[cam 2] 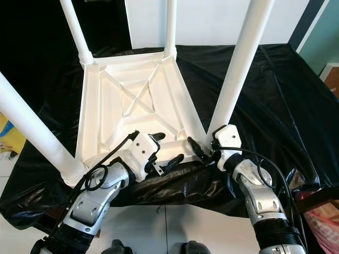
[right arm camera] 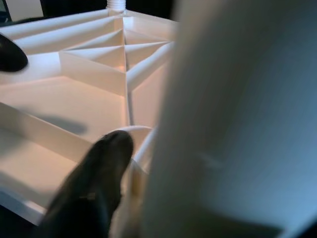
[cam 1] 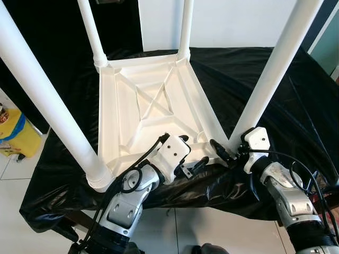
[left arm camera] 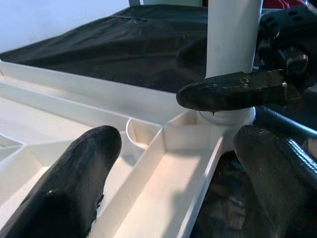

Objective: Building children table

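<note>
A white plastic children's table [cam 1: 148,100] lies upside down on a black cloth, its ribbed underside facing up. All its legs stand upright in the corner sockets, among them the near left leg [cam 1: 47,100] and the near right leg [cam 1: 275,69]. My left gripper [cam 1: 192,153] is open at the near rim, with one finger [left arm camera: 69,188] inside the underside tray and the other [left arm camera: 277,168] outside it. My right gripper [cam 1: 229,148] is closed around the base of the near right leg [right arm camera: 237,119]. One of its fingers [left arm camera: 233,94] lies across the leg just above the socket.
The black cloth [cam 1: 286,121] covers a low surface and hangs over its near edge. A yellow bin stands on the tiled floor to the left. A pink bag [cam 2: 320,222] sits at the lower right. A white wall [cam 1: 233,21] stands behind.
</note>
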`<state>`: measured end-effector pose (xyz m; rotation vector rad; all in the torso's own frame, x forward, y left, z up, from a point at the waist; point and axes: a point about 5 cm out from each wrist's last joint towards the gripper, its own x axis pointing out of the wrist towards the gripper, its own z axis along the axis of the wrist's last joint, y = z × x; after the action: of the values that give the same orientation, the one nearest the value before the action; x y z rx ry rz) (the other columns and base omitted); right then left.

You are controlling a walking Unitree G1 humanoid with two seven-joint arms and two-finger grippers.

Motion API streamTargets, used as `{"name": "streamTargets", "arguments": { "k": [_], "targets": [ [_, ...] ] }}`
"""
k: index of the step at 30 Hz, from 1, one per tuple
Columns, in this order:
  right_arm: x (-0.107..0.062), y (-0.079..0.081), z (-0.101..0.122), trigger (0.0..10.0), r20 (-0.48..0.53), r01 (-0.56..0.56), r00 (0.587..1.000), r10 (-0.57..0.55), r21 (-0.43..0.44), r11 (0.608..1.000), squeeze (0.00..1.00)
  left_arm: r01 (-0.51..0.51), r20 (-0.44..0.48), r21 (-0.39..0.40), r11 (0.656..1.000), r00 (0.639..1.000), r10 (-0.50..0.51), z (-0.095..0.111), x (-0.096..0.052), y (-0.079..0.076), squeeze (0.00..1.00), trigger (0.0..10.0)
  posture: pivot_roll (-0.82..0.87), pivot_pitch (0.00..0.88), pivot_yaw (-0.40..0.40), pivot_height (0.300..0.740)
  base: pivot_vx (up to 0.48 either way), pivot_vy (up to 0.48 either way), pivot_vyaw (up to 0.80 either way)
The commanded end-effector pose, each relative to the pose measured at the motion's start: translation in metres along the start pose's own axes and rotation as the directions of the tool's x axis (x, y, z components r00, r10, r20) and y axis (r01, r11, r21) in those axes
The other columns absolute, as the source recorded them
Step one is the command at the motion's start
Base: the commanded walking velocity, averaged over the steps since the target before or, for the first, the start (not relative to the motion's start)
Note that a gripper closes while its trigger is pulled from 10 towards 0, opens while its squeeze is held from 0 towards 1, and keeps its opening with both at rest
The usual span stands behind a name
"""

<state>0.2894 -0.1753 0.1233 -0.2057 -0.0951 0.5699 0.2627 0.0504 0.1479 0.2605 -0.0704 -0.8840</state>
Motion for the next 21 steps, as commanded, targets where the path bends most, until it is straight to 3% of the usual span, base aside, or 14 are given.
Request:
{"name": "streamTargets", "arguments": {
  "k": [1, 8, 9, 10, 11, 18, 21],
  "targets": [
    [-0.001, 0.006, -0.010, 0.0, -0.041, -0.048, 0.998, 0.048, -0.002, 0.999, 0.00, 0.024, -0.012, 0.001, 1.000, 1.000, -0.024, -0.001, -0.001, -0.003, 0.00, 10.0, -0.01, 0.000, -0.043, 0.740, 0.000, 0.000, 0.00],
    [-0.005, 0.006, -0.017, 0.0, -0.054, -0.037, 0.998, 0.037, 0.013, 0.999, 0.00, 0.014, -0.018, 0.008, 1.000, 1.000, -0.014, -0.001, -0.003, -0.001, 0.00, 10.0, -0.01, 0.000, -0.053, 0.740, 0.000, 0.000, 0.00],
    [-0.007, 0.006, -0.020, 1.1, -0.058, -0.017, 0.998, 0.019, 0.023, 1.000, 0.00, 0.006, -0.023, 0.010, 1.000, 1.000, -0.006, -0.002, -0.003, 0.000, 0.00, 10.0, -0.01, 0.000, -0.054, 0.740, 0.000, 0.000, 0.00],
    [-0.007, 0.006, -0.020, 1.1, -0.058, -0.017, 0.998, 0.019, 0.023, 1.000, 0.00, 0.006, -0.023, 0.010, 1.000, 1.000, -0.006, -0.002, -0.003, 0.000, 0.00, 10.0, -0.01, 0.000, -0.054, 0.740, 0.000, 0.000, 0.00],
    [-0.008, 0.008, -0.021, 10.0, -0.059, 0.006, 0.998, -0.004, 0.038, 0.999, 0.00, -0.002, -0.028, 0.011, 1.000, 1.000, 0.002, -0.003, -0.004, 0.002, 0.00, 10.0, -0.01, 0.000, -0.054, 0.740, 0.000, 0.000, 0.00],
    [-0.006, 0.009, -0.025, 10.0, -0.084, 0.124, 0.989, -0.119, 0.061, 0.990, 0.00, -0.015, -0.039, 0.017, 1.000, 0.999, 0.016, -0.006, -0.003, 0.003, 0.00, 10.0, -0.01, 0.000, -0.056, 0.740, 0.000, 0.000, 0.00],
    [-0.003, 0.008, -0.027, 10.0, -0.101, 0.232, 0.969, -0.224, 0.077, 0.970, 0.00, -0.030, -0.045, 0.022, 0.999, 0.998, 0.031, -0.007, -0.003, 0.005, 0.00, 10.0, -0.01, 0.000, -0.053, 0.740, 0.000, 0.000, 0.00]
  ]
}}
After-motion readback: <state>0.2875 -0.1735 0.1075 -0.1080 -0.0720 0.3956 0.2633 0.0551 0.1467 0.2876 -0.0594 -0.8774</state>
